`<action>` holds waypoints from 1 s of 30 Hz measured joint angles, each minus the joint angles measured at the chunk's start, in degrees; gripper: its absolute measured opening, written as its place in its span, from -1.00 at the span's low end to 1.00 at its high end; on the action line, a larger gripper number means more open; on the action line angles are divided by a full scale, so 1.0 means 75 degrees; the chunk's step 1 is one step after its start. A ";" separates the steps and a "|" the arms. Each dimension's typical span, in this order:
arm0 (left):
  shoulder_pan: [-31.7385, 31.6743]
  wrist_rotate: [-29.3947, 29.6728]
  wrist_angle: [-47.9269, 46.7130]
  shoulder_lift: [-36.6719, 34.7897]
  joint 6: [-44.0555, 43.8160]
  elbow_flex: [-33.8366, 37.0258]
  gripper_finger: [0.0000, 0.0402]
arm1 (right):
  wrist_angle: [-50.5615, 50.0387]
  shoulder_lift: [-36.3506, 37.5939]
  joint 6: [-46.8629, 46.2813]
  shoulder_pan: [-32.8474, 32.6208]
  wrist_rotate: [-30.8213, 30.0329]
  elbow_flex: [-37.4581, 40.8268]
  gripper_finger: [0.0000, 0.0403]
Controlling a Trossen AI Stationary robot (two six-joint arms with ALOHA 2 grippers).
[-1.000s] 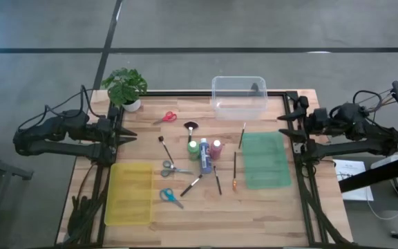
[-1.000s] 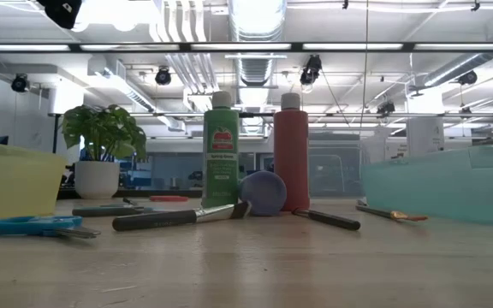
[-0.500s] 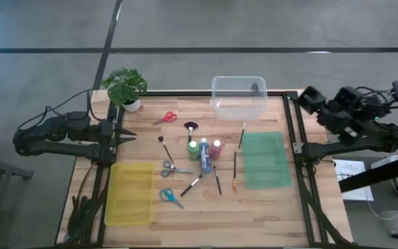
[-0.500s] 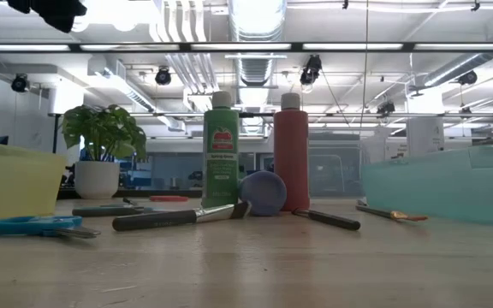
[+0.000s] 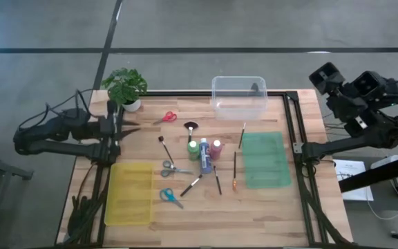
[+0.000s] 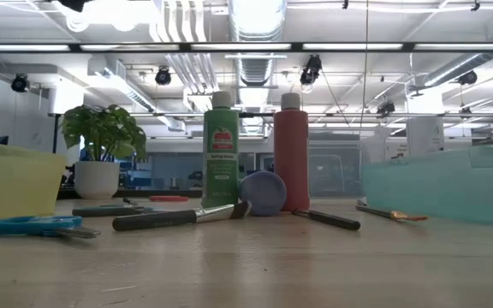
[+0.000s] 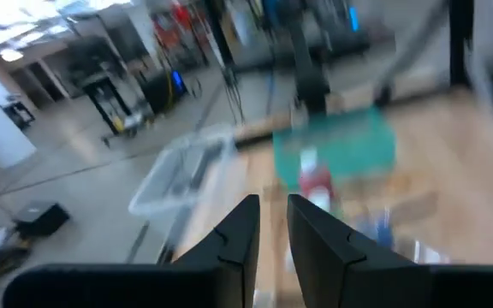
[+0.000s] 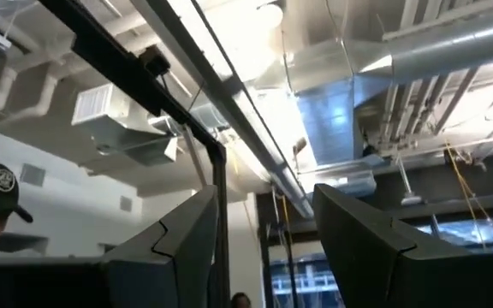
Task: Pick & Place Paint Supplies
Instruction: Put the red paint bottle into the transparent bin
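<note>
Lying flat on the left of the wooden tabletop (image 5: 268, 207): shallow translucent yellow plastic tray (image 5: 130, 194). Lying flat on the right: shallow translucent teal plastic tray (image 5: 263, 160). Standing at the back edge: clear plastic bin (image 5: 239, 104), holding one small dark item (image 5: 254, 87) in a back corner.

Sitting outside all three containers, on bare wood between the trays:
- standing upright together: green white-capped paint bottle (image 5: 193, 149) and pink white-capped paint bottle (image 5: 216, 147);
- lying on its side just beside them: blue paint bottle (image 5: 205, 164);
- lying flat: red-handled scissors (image 5: 166, 117), grey-handled scissors (image 5: 173, 167), blue-handled scissors (image 5: 171, 197);
- lying scattered around the bottles: thin dark-handled brushes (image 5: 191, 185).

Hovering at the left edge beside the potted green plant (image 5: 124, 86): left hand (image 5: 126, 126), fingers narrowly apart, gripping nothing.

Hanging raised beyond the back right corner, pointing upward: right hand (image 5: 321, 76), fingers wide apart, gripping nothing.
</note>
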State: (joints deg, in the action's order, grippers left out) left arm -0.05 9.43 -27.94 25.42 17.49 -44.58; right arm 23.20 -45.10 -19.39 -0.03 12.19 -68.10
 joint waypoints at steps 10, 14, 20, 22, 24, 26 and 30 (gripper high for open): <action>-0.0017 0.0456 0.5098 0.1198 -0.4683 0.0003 -0.64 | -0.2320 -0.0629 -0.0315 -0.0029 -0.0252 -0.0884 -0.05; -0.0017 0.0506 0.6112 0.1600 -0.4690 -0.0049 -0.64 | -0.3854 -0.0829 -0.0588 -0.0029 -0.0632 -0.1238 -0.05; -0.0029 0.0804 0.6119 0.2008 -0.4560 -0.0111 -0.64 | -0.5384 -0.1213 -0.0905 -0.0030 -0.0646 -0.1661 -0.05; -0.0029 0.0573 0.6276 0.2189 -0.4539 -0.0111 -0.64 | -0.5495 -0.1274 -0.0902 -0.0029 -0.0640 -0.1765 -0.05; -0.0026 0.0298 0.6626 0.2377 -0.4544 -0.0111 -0.64 | -0.5514 -0.1357 -0.0800 -0.0029 -0.0620 -0.1830 -0.05; -0.0026 -0.0028 0.7180 0.2597 -0.4539 -0.0111 -0.64 | -0.5590 -0.1441 -0.0582 -0.0026 -0.0619 -0.1902 -0.05; -0.0026 -0.0450 0.8155 0.3002 -0.4251 -0.0242 -0.64 | -0.5762 -0.1540 -0.0238 -0.0029 -0.0578 -0.1951 -0.05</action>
State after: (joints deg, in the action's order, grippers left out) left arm -0.25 6.06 33.23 47.94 -14.39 -46.40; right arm -20.01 -56.65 -21.17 -0.25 7.86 -82.74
